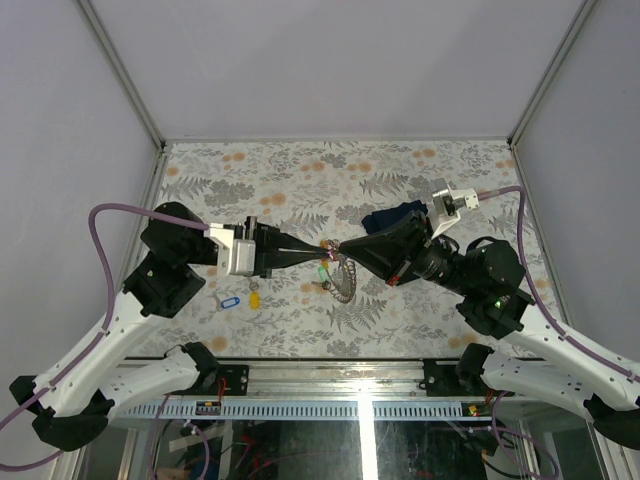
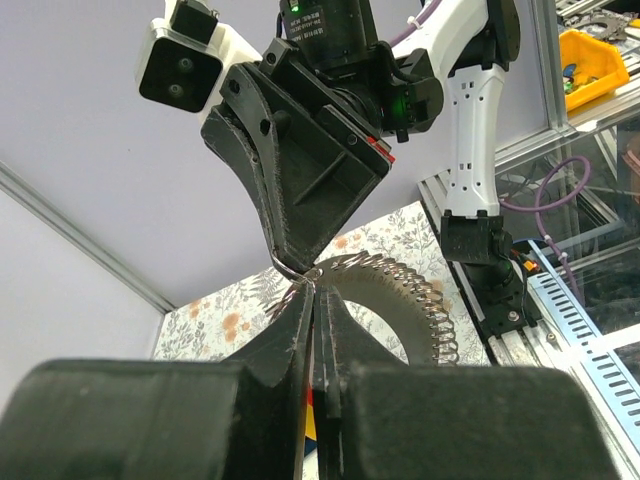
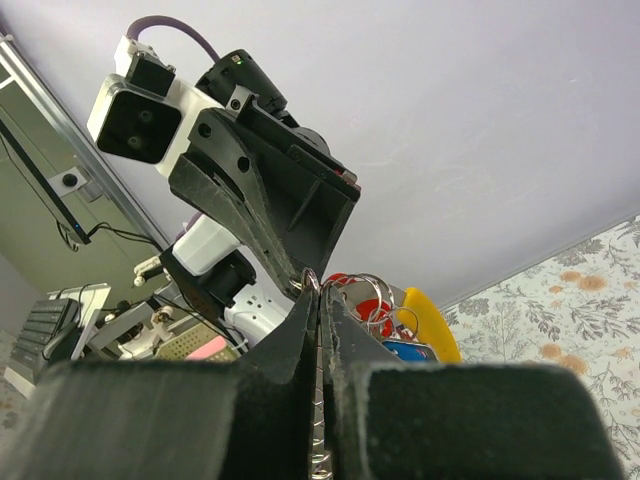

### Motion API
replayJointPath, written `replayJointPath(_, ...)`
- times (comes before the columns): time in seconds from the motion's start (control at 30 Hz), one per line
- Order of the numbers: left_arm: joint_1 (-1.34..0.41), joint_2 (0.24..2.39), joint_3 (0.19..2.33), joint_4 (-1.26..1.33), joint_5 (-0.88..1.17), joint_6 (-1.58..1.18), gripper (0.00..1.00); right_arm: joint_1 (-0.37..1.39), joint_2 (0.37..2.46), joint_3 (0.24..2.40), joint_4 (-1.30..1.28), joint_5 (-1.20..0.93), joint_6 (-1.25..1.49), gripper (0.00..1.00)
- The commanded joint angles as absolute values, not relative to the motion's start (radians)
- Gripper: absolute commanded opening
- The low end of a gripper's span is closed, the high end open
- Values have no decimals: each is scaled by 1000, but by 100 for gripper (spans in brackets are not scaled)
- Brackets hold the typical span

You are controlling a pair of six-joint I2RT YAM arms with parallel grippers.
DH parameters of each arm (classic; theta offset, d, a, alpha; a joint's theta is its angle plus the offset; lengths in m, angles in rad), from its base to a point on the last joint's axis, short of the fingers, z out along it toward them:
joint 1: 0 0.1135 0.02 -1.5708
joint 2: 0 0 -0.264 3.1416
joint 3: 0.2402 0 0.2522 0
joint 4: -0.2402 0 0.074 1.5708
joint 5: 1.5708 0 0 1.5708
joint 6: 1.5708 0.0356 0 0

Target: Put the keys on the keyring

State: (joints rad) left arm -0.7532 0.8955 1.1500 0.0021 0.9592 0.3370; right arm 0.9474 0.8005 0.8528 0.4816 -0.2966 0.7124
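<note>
Meeting tip to tip above the floral-patterned counter (image 1: 280, 175), the left claw (image 1: 322, 245) and right claw (image 1: 338, 247) are both pinching tight on the large silvery toothed metal keyring (image 1: 345, 278), which is dangling beneath them. A green-tagged silver key (image 1: 322, 270) is showing just beside it. A blue-tagged key (image 1: 229, 301) and a yellow-tagged key (image 1: 254, 298) are lying near the left arm, and a dark navy folded cloth (image 1: 388, 214) is sitting behind the right claw.

So the table (image 1: 300, 170) has a floral-print top. On it, a blue-tagged key (image 1: 229, 301) and a yellow-tagged key (image 1: 254, 298) lie side by side, nearside of the left gripper (image 1: 318, 246). A navy cloth (image 1: 388, 216) sits right behind the right gripper (image 1: 336, 247).
</note>
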Motion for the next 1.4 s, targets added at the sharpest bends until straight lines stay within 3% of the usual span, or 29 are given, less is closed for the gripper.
replayJointPath(0.0,-773,898,1174,-63,988,371,0,942,776,881,592,-212,723,0)
replayJointPath(0.43,-775,907,1177,-95,957,397,1,941,794,862,648,-212,739,0)
replayJointPath(0.7,-781,904,1179,-83,956,378,15,942,820,836,779,-201,750,0)
replayJointPath(0.93,-781,879,1170,-57,936,338,22,942,805,804,822,-211,695,0)
replayJointPath(1.13,-781,822,1100,124,840,186,31,942,782,786,829,-253,610,0)
replayJointPath(1.37,-782,809,972,473,744,-77,33,943,781,772,869,-322,527,0)
